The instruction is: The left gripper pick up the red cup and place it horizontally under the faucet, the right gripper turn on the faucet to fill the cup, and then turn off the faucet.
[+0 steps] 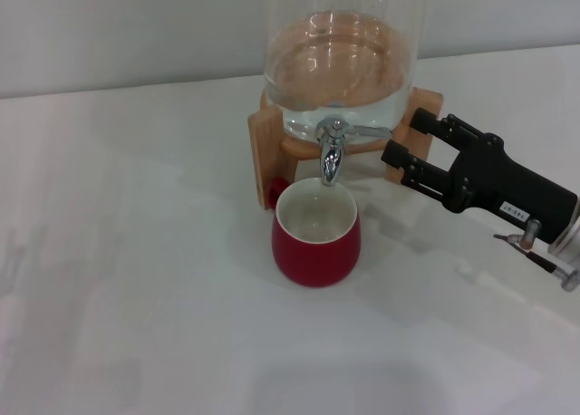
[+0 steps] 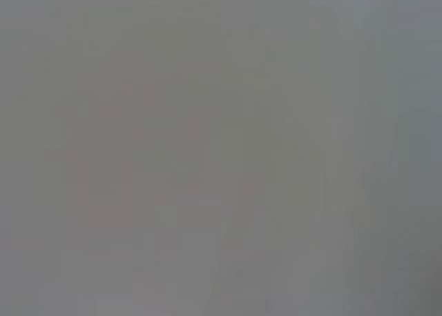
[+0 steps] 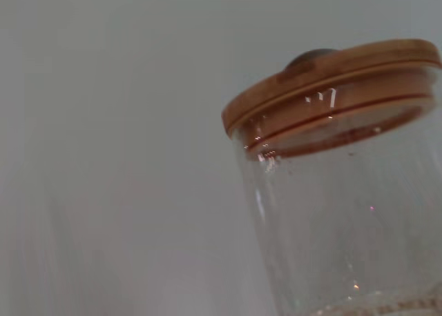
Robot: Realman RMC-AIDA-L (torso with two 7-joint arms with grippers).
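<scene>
The red cup (image 1: 315,240) stands upright on the white table, its cream inside facing up, directly below the spout of the chrome faucet (image 1: 331,159). Its small handle points to the left rear. The faucet sits at the base of a clear glass dispenser (image 1: 340,62) in a wooden stand (image 1: 268,152). My right gripper (image 1: 407,139) hovers just right of the faucet, open, its fingers pointing toward the lever with nothing between them. The left gripper is out of view; the left wrist view shows only a blank grey surface.
The right wrist view shows the dispenser's glass wall (image 3: 345,226) and its wooden lid (image 3: 331,81) against a plain wall. White table (image 1: 136,297) spreads to the left and front of the cup.
</scene>
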